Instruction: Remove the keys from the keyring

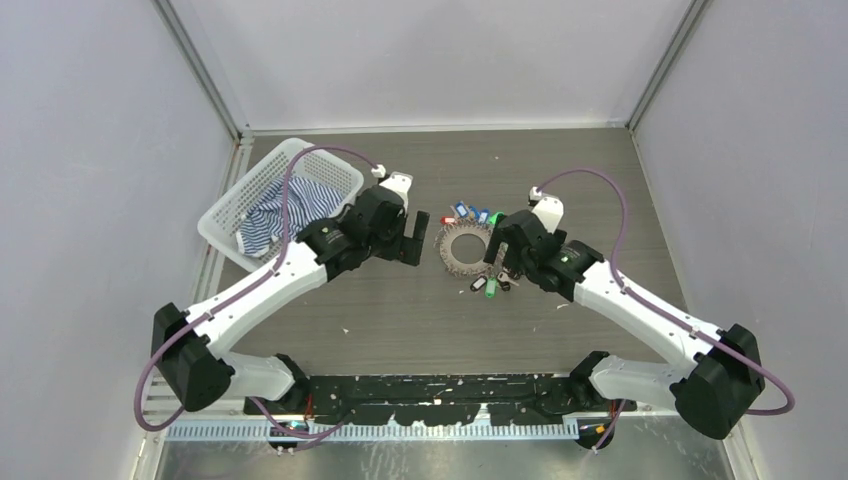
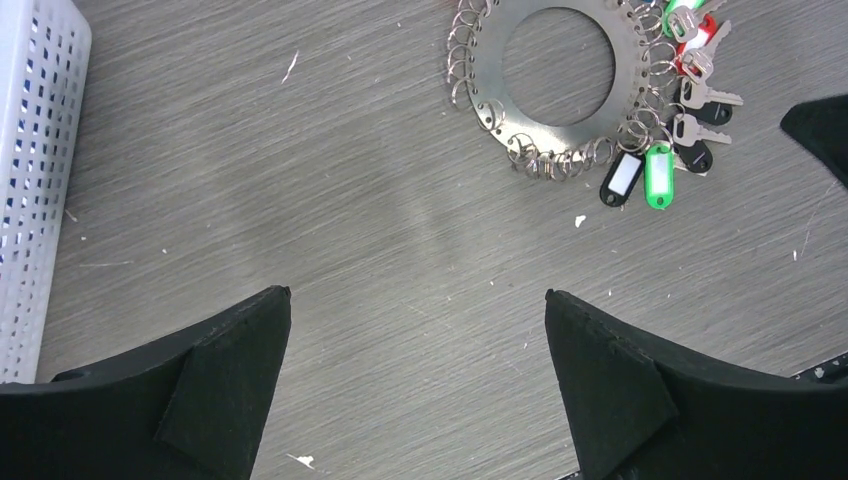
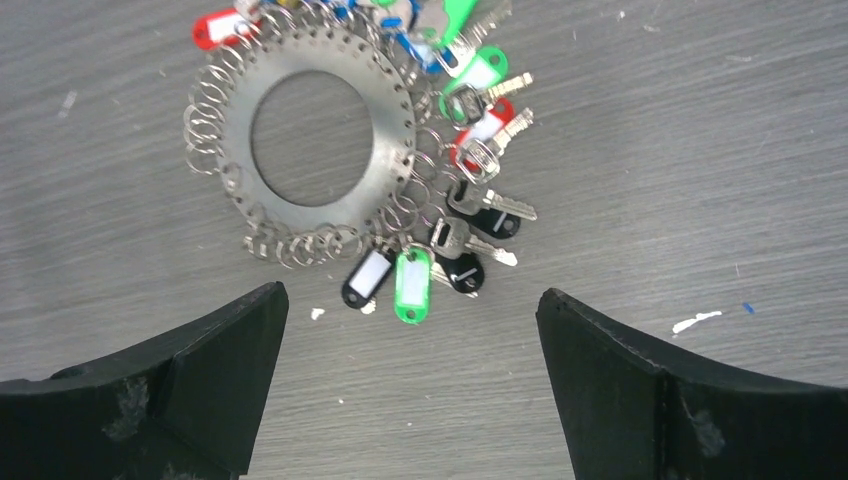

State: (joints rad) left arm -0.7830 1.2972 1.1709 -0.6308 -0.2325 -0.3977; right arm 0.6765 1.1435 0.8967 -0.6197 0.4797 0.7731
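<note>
Left hand (image 2: pixel 417 292), right hand (image 3: pixel 411 289) both spread, empty. Flat silver perforated metal keyring (image 3: pixel 395 150) on grey bench (image 3: pixel 650 150); you lose topmost coloured-tag silver keys (image 3: pixel 480 205) at frame edge.

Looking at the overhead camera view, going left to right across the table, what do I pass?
White mesh basket holding a striped cloth → left gripper → keyring → right gripper.
</note>
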